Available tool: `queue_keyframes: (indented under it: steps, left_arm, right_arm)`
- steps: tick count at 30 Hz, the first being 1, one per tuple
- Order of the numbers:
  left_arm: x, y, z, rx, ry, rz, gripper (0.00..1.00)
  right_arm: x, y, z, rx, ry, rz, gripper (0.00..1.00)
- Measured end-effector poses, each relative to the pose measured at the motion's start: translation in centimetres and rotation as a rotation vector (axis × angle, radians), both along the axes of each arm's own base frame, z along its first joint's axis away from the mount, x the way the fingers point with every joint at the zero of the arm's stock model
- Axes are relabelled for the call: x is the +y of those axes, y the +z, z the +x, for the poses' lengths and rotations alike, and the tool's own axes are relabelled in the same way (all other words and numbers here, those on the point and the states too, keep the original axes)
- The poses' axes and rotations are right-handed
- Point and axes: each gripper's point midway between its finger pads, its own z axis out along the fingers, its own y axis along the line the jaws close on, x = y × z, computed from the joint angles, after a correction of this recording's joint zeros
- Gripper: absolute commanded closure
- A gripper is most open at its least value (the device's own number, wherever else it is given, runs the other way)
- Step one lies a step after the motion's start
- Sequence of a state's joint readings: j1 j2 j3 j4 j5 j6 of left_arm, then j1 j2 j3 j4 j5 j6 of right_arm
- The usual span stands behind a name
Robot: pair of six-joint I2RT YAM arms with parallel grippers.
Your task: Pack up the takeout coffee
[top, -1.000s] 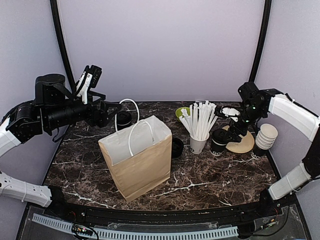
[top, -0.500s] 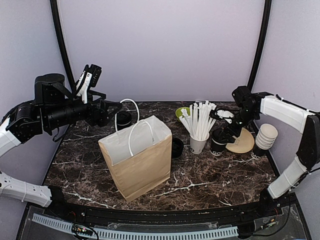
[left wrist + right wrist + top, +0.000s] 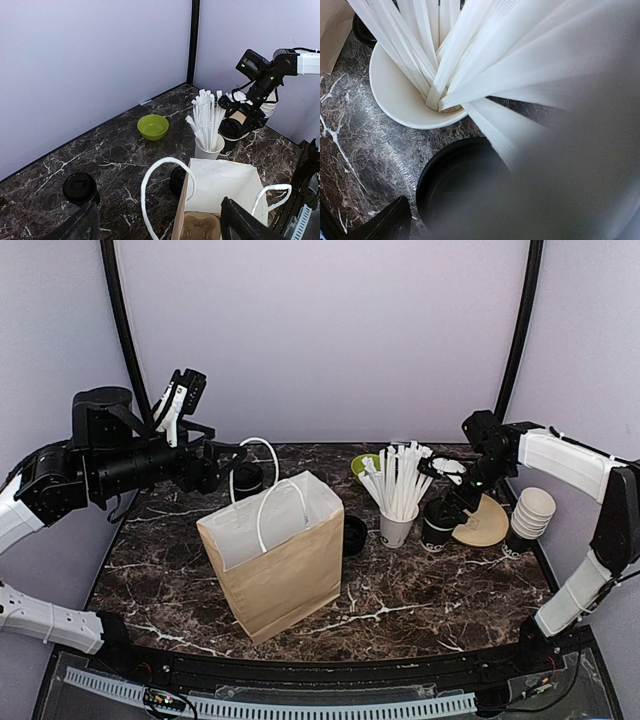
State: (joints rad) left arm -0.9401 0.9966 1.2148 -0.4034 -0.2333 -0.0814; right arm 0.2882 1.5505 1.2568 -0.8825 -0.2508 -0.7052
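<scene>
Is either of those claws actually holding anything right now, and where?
Nothing is held. The left gripper hangs open in the air; the right gripper stands open just over the lidded coffee cup, not closed on it.

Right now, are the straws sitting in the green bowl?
No, the straws stand in a white cup, and the green bowl sits apart from it with nothing inside.

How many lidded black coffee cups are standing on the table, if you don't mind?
3. One coffee cup stands behind the paper bag at back left, another between the bag and the straw cup; the third cup stands right of the straw cup, by the right gripper. The bag might hide more.
</scene>
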Motion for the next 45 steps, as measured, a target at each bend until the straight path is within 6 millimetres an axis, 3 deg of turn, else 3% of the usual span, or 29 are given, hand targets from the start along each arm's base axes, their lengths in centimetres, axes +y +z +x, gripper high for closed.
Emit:
queue_keyframes:
  steps: [8,15,24,31,39,45]
  left_arm:
    - [-0.3,0.2,-0.1,-0.002,-0.014,-0.009,0.14]
    - [-0.2,-0.1,-0.2,0.000,-0.015,-0.009,0.15]
    - [0.2,-0.1,-0.4,-0.003,-0.015,-0.012,0.15]
    - [0.2,-0.1,-0.4,-0.003,-0.016,-0.013,0.15]
    - [0.1,0.2,-0.4,-0.013,-0.016,-0.023,0.15]
    - [-0.2,0.1,-0.2,-0.023,-0.019,-0.014,0.15]
  right_arm:
    - [-0.1,-0.1,0.0,0.009,-0.021,-0.001,0.15]
    - [-0.2,-0.4,0.1,0.019,-0.036,-0.005,0.11]
    - [-0.2,-0.5,0.1,0.025,-0.046,-0.004,0.27]
    - [-0.3,-0.1,-0.4,0.026,-0.052,-0.001,0.28]
    - [0.3,3.7,-3.0,-0.056,-0.013,0.042,0.28]
    - [1.9,2.2,-6.8,0.001,0.072,0.045,0.27]
